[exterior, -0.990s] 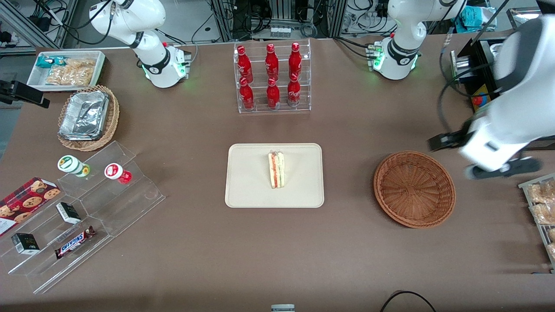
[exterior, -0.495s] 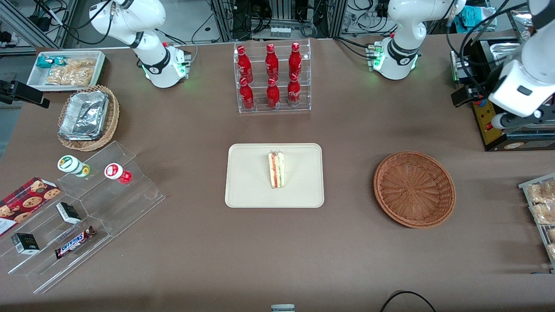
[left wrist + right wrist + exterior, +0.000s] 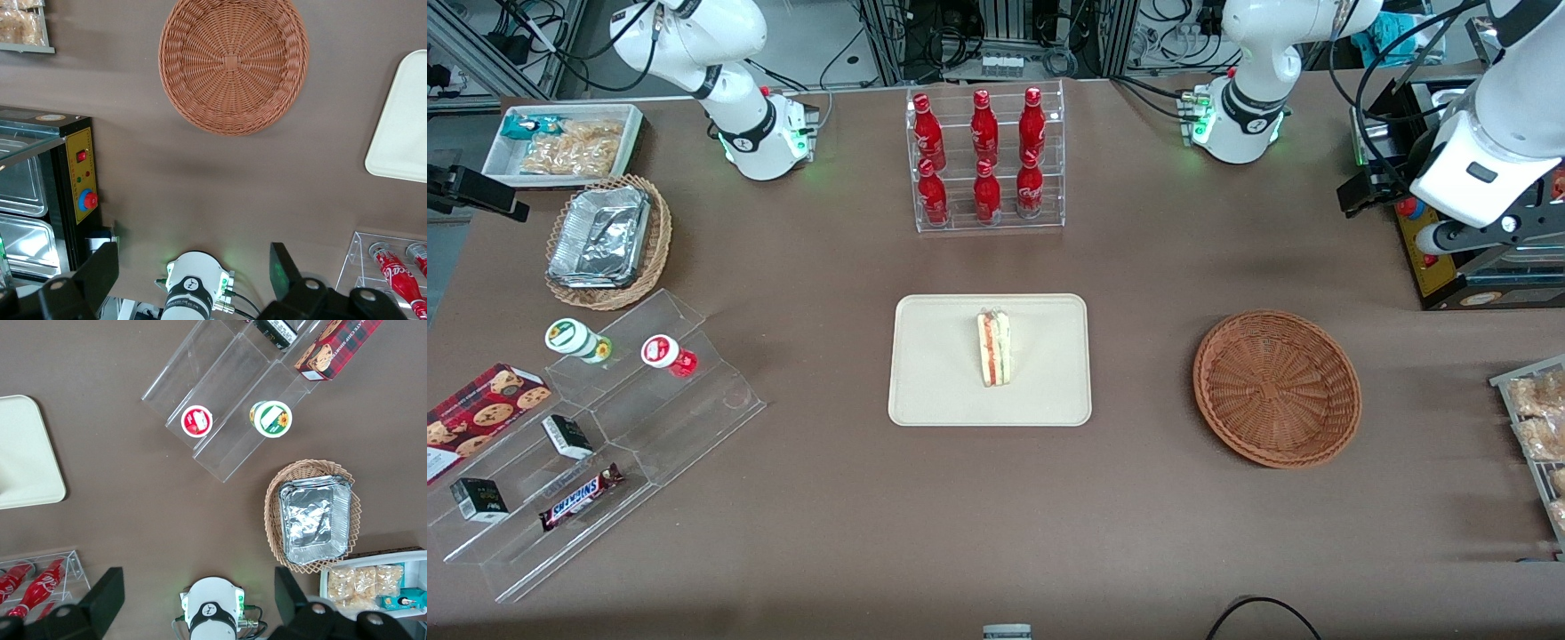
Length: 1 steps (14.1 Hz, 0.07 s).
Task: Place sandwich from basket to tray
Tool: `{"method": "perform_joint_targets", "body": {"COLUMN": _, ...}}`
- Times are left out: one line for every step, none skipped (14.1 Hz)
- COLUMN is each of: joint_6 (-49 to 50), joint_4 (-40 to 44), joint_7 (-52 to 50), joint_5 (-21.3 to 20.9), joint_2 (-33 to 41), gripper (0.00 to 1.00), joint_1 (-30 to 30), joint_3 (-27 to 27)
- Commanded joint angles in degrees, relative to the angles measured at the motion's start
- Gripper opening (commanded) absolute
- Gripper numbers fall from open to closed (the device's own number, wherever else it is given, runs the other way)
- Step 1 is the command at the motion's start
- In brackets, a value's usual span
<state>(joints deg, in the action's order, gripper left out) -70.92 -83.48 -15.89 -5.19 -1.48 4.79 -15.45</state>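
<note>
I see the triangular white-bread sandwich resting on the flat cream-beige tray, well apart from the round reddish-brown wicker basket. My gripper hangs high toward the working arm's end of the table, fingers spread, grasping nothing.

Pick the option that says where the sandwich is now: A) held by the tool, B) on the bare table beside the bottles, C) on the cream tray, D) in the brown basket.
C: the sandwich lies on the tray, the basket holds nothing, and the tool hangs open and empty high above the working arm's end of the table.
</note>
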Motion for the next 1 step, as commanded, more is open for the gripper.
{"method": "perform_joint_targets", "body": {"joint_6": -0.1, "joint_4": 1.1, "joint_7": 1.2, "joint_5": 0.4, "joint_2": -0.4, "gripper": 1.00, "joint_1": -0.2, "joint_3": 0.0}}
